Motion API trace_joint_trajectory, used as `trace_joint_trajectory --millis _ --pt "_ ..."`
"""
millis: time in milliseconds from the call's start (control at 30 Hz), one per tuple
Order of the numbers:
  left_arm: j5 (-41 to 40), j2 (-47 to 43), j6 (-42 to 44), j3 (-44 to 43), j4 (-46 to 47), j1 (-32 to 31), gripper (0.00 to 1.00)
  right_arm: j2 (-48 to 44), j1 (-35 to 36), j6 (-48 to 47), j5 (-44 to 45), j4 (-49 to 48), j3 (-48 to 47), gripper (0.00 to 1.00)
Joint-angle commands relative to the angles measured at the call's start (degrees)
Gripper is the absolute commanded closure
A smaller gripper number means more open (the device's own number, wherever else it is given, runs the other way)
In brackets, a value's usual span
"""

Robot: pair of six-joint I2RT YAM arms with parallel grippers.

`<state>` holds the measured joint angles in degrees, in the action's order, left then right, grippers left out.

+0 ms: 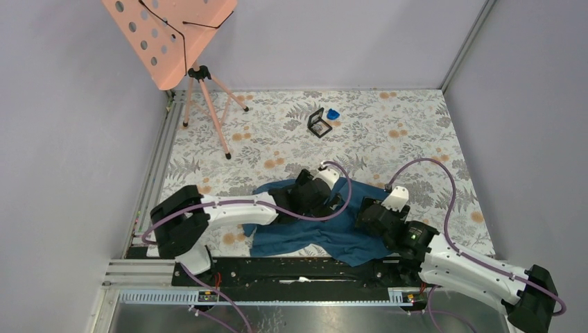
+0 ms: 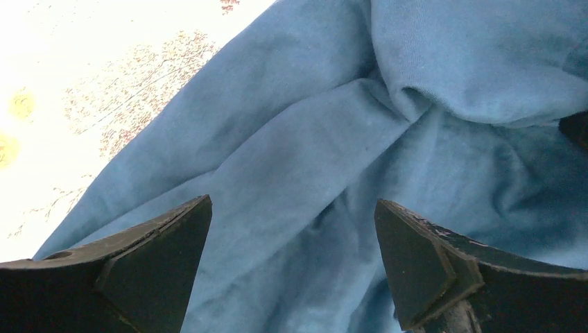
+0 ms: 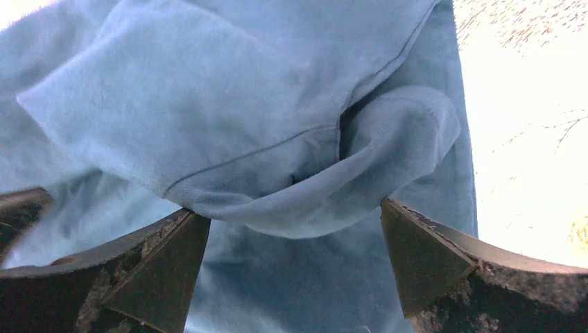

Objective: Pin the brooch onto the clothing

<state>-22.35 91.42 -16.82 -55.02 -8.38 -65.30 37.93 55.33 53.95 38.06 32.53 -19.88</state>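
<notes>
Both hands spread wide, nothing held: left hand (image 2: 291, 229) hangs over the shirt (image 1: 312, 239), right hand (image 3: 295, 239) straddles a rolled fold of it w/o pinching. Shirt's bunched on the table (image 1: 388, 139) at the near edge. It looks soft, light and limp, so I'd pinch a fold or hem, not flat cloth. Brooch: can't find it in any view; prob tiny & fiddly. Black case (image 1: 318, 123) sits far back beside a blue bit (image 1: 333, 114); contents too small to tell.
</notes>
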Motion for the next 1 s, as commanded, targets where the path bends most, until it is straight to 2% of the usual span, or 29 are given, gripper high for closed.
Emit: trace_joint_trajectory --millis 0,133,167,233,267,333,367,467,500,700,800,967 --pt "-0.1 4.7 1.9 -3.3 5.3 0.1 0.02 1.2 -5.5 -2.9 -0.8 -8.2 0.1 0.03" --pt "2.6 7.5 0.5 -2.8 9.3 0.2 0.01 3.4 -12.9 -9.7 -9.3 -14.7 0.2 0.16" --pt "2.8 8.3 0.2 -3.0 9.8 0.4 0.01 4.2 -13.2 -10.8 -9.4 -15.3 -0.7 0.20" --pt "3.1 10.4 -0.5 -4.6 9.0 1.0 0.04 6.0 -13.4 -12.8 -9.1 -15.6 -2.3 0.37" --pt "2.8 11.5 -0.8 -5.3 8.5 1.3 0.14 6.6 -13.4 -13.7 -9.1 -15.5 -3.1 0.49" --pt "0.4 12.6 -2.4 -5.9 6.2 1.7 0.43 7.1 -13.5 -14.8 -9.1 -14.8 -4.7 0.72" --pt "-1.4 12.4 -2.7 -5.6 6.0 1.9 0.61 6.9 -13.6 -15.4 -9.0 -14.3 -5.4 0.81" --pt "-4.7 9.2 -2.8 -3.1 6.9 2.4 0.95 4.7 -13.7 -17.4 -7.9 -12.0 -8.1 0.98" --pt "-5.8 7.7 -2.8 -2.2 7.2 2.6 1.00 3.5 -13.6 -18.2 -7.5 -11.3 -9.4 1.00" --pt "-8.0 -8.8 -0.1 -2.2 2.2 3.2 1.00 -1.4 -13.6 -27.2 -6.4 -7.3 -20.9 1.00" --pt "-4.2 -16.4 3.0 -5.9 -3.6 3.2 1.00 -1.3 -13.6 -30.8 -4.8 -3.9 -28.8 1.00" --pt "6.8 -25.0 9.5 -14.9 -14.7 3.7 1.00 0.2 -13.6 -37.7 -5.9 -2.6 -41.8 1.00"
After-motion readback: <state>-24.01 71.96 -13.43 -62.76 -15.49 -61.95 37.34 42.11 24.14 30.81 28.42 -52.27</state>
